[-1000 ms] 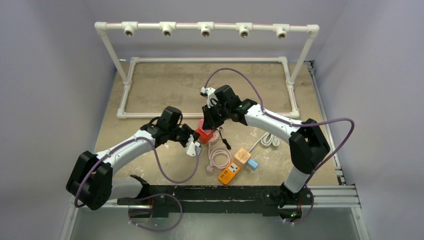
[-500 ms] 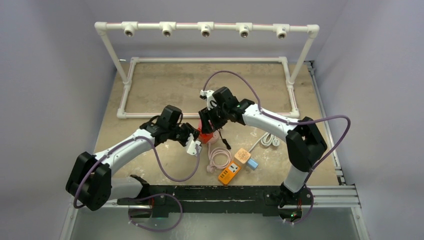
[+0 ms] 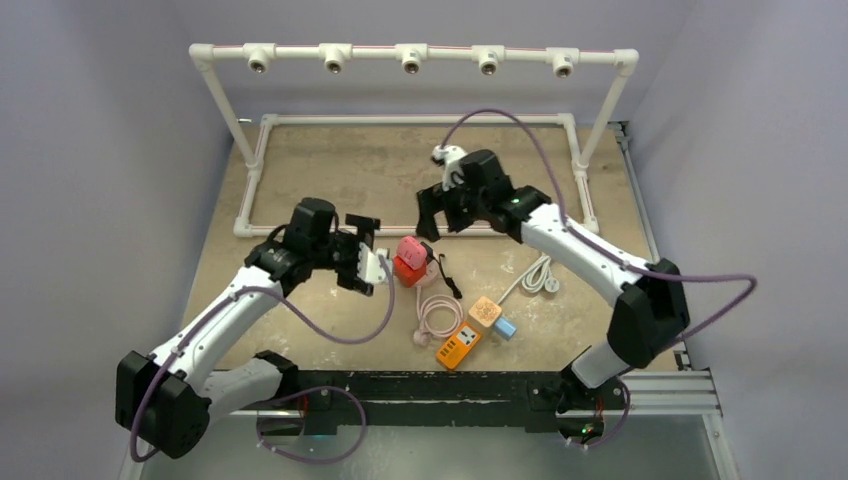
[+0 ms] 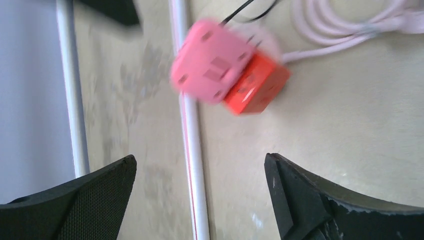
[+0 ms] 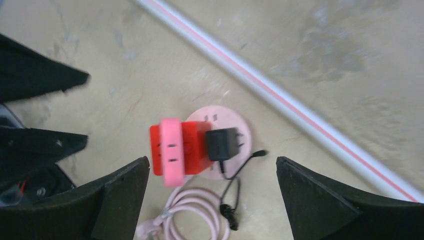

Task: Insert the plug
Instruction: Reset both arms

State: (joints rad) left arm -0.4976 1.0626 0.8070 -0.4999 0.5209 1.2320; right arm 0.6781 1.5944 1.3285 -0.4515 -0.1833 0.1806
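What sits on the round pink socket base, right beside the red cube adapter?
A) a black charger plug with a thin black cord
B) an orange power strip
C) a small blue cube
A: the black charger plug sits on the round pink socket base, beside the red cube adapter.

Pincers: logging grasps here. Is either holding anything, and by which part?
Nothing is held: left pincer and right pincer both stand open, apart from the pink-and-red adapters.

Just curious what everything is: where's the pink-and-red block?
Overhead, the pink-and-red block sits mid-table between the left gripper and right gripper, just in front of the white pipe frame.
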